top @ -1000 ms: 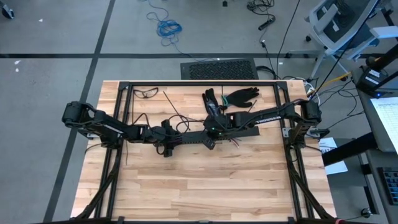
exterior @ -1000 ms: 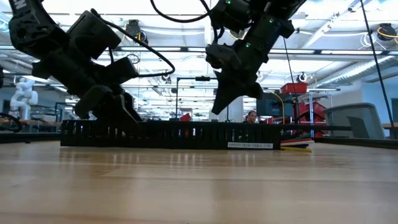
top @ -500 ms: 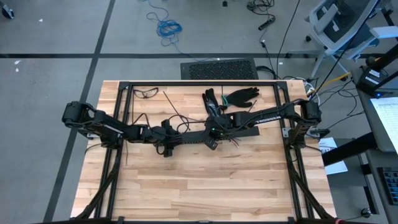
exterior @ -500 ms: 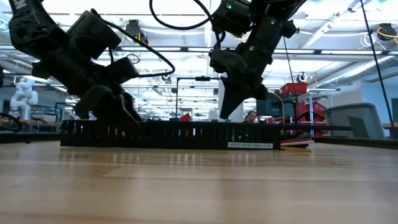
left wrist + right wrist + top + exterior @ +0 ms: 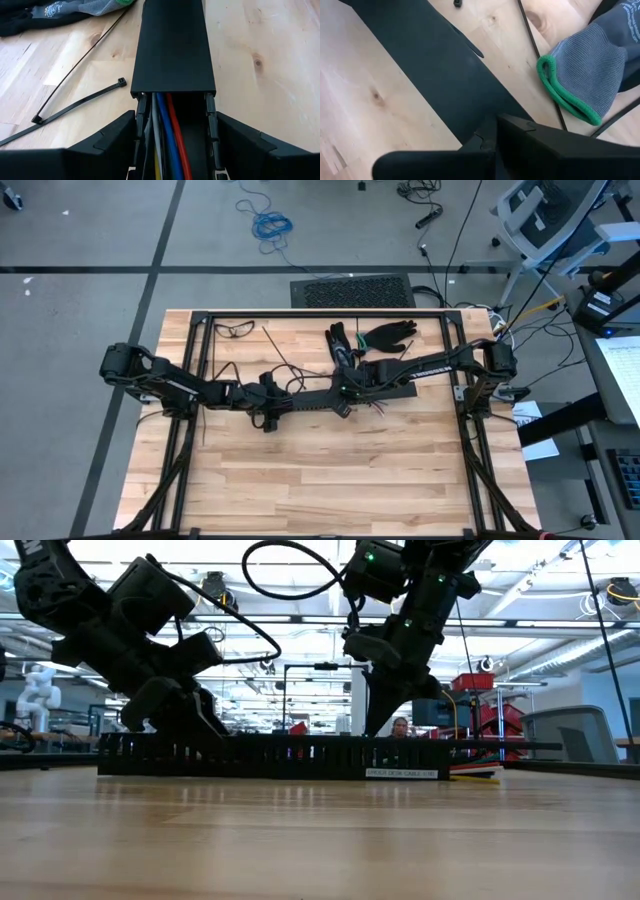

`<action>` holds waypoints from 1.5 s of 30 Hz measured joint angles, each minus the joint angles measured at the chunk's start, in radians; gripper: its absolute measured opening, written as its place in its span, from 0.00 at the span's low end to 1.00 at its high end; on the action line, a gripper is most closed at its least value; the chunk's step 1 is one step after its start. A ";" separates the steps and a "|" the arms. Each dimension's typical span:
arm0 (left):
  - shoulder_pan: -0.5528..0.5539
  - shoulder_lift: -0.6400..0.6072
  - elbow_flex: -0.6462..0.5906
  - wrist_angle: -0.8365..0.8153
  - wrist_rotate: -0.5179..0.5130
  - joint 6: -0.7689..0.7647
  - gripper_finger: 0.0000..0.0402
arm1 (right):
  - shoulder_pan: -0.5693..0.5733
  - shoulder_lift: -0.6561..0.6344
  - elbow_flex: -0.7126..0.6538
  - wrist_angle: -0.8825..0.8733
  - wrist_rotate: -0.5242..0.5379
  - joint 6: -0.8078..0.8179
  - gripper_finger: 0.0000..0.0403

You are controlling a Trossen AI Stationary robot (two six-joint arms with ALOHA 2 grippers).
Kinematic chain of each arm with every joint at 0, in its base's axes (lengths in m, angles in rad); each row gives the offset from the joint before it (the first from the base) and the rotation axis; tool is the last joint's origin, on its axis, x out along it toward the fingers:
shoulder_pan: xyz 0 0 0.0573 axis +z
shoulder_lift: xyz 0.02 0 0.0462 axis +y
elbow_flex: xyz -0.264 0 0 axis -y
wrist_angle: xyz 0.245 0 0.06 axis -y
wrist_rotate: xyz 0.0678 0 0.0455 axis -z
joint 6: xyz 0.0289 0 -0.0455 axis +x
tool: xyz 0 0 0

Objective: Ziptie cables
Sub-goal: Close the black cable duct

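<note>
1. The long black slotted rail [image 5: 335, 399] was taken as the landmark, lying across the middle of the table [image 5: 330, 480].
2. The left gripper [image 5: 172, 150] was seen clamped around the rail's open end.
3. The cables [image 5: 167, 135] were laid inside the rail, under its cover.
4. The right gripper [image 5: 385, 720] was held with fingers together, tip down on the rail's cover.
5. The zipties [image 5: 75, 105] were left just beside the rail.
</note>
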 joint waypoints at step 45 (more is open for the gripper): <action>0.003 0.000 0.001 -0.002 -0.013 0.026 0.62 | 0.001 0.057 0.000 0.162 -0.114 0.045 0.00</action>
